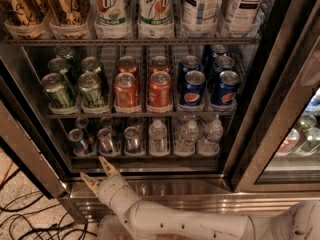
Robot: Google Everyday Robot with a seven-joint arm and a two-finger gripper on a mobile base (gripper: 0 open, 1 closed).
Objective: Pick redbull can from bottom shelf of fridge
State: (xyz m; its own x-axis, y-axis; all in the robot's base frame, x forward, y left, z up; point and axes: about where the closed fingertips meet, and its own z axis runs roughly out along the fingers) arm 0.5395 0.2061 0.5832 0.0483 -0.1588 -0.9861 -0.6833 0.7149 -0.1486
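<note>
Just off the front left corner of the tabletop [150, 158], the lowest wire rack of the fridge [260, 134]: white claw [95, 170], released, fingers [106, 163] spread wide and pointing up toward the rack, touching nothing. Hangs over the steel sill [165, 189], apart from every can. At the front left corner of the tabletop, redbull can [78, 140], upright, with more of the same slim kind beside and behind it in three lanes. Along the right half, small water bottles [187, 136], also in three lanes. On the rack above, green cans [60, 90] at left, red cans [126, 90] in the middle, Pepsi cans [192, 87] at right.
</note>
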